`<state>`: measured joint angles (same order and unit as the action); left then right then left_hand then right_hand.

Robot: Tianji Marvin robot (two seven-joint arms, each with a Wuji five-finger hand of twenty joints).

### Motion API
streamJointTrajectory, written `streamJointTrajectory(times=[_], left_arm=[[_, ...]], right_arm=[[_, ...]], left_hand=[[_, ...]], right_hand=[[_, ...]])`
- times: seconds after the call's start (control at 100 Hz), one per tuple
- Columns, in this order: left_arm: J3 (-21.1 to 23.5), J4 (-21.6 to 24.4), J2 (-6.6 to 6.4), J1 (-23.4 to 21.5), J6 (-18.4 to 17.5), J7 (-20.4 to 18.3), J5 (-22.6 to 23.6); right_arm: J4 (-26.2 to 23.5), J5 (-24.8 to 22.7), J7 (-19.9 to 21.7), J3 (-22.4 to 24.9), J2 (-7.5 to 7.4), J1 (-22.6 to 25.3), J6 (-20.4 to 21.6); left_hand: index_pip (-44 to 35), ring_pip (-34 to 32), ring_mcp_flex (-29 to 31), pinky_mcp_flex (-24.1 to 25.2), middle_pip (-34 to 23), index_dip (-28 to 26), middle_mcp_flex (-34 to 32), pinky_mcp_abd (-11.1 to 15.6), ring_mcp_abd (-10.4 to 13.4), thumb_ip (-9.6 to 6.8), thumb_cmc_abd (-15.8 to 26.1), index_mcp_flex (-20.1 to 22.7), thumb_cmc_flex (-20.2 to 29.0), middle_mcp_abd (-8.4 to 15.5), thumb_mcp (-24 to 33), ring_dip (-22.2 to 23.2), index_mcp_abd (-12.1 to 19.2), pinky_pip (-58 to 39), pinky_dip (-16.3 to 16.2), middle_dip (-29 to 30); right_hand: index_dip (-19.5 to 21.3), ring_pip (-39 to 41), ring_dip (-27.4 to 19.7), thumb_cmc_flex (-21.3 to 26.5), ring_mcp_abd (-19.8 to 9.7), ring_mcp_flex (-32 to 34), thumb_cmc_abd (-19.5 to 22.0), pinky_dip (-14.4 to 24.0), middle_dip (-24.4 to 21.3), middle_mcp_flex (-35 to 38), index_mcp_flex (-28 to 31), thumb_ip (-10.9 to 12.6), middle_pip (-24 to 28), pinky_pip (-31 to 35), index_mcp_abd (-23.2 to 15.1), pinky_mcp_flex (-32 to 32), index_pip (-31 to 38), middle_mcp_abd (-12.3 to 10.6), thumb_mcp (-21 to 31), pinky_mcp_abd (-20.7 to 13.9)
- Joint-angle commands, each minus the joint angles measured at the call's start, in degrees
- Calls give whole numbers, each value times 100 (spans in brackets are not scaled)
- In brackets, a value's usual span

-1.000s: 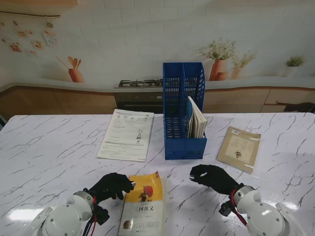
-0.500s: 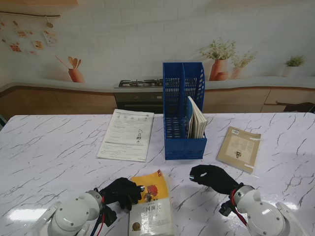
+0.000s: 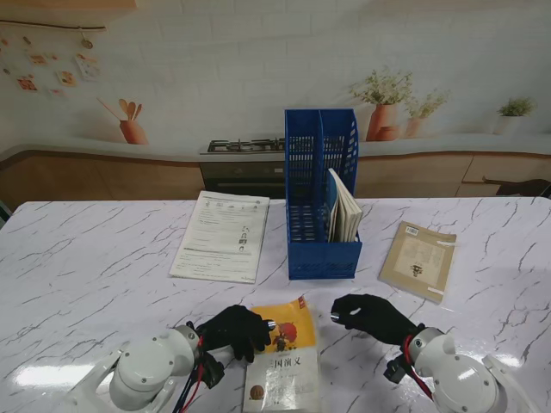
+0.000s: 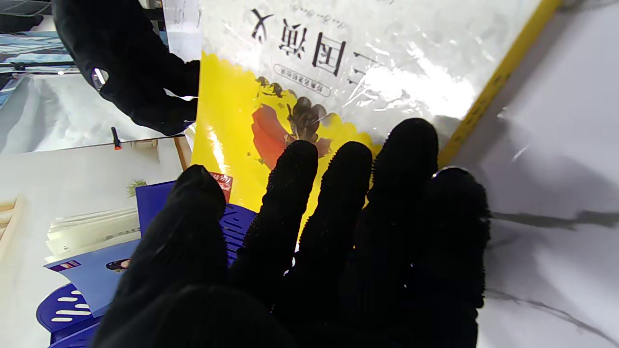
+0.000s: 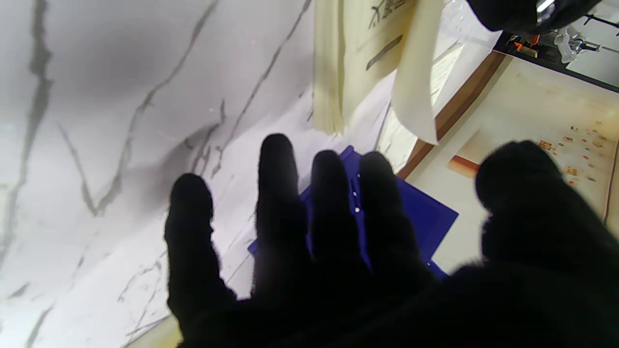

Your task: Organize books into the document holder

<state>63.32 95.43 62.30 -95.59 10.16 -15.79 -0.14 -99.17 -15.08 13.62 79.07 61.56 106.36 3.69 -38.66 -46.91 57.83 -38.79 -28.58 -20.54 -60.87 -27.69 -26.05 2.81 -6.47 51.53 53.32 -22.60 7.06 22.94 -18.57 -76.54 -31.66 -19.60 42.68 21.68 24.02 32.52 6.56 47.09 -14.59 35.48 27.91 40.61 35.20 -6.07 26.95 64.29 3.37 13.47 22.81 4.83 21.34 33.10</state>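
Glossy yellow book lies flat on the marble bench, long axis running away from me; left hand presses it with flat fingers, right hand loosely spread, empty

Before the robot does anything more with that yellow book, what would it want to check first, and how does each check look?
1. Left hand on the yellow-covered paperback book: ok, fingers lie flat on the cover.
2. Book gripped: not ok, the fingers only press on top; nothing wraps an edge.
3. Right hand free to help: ok, open, holding nothing, just right of the book.
4. Room in the blue plastic document holder: ok, left compartment looks empty; the right one holds leaning books.
5. Path to the holder: ok, bare marble table lies between book and holder.
6. Book's underside clear of the table: not ok, it lies flat on the marble.
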Motion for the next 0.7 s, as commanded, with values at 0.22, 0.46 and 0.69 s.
streamJointTrajectory(times=[0.22,0.46,0.69], left_arm=[[-279,-111,129,165,-234,-21,-302],[-25,161,85,-126,-171,-2,-63],[382,501,110,-601,191,373,454]], right_arm=[[23,83,-28,-44,39,52,-11],[143,286,-213,-224,90,-40,91],[147,216,-199,-233,78,-51,152]], left_hand=[[3,-35,223,-409,-8,-5,-136,-89,-77,-161,312,251,153,-169,-26,-60,-254,-363,248,49],[-23,-52,-48,-10,-11,-72,168,-43,-240,-172,388,-108,80,71,-181,2,125,-475,97,9],[306,572,-885,950,204,-37,755,91,-105,-184,365,-569,184,168,-316,63,198,106,-293,-85]], right_hand=[[1,-233,-178,48,56,335,62,-259,-47,214,223,177,97,38,-84,343,81,81,84,-242],[-34,-295,-723,9,268,689,38,-1067,-354,485,466,129,200,528,193,821,111,361,346,-457],[-22,-296,-703,-19,189,640,43,-1079,-361,486,456,129,197,535,96,642,111,262,351,-375]])
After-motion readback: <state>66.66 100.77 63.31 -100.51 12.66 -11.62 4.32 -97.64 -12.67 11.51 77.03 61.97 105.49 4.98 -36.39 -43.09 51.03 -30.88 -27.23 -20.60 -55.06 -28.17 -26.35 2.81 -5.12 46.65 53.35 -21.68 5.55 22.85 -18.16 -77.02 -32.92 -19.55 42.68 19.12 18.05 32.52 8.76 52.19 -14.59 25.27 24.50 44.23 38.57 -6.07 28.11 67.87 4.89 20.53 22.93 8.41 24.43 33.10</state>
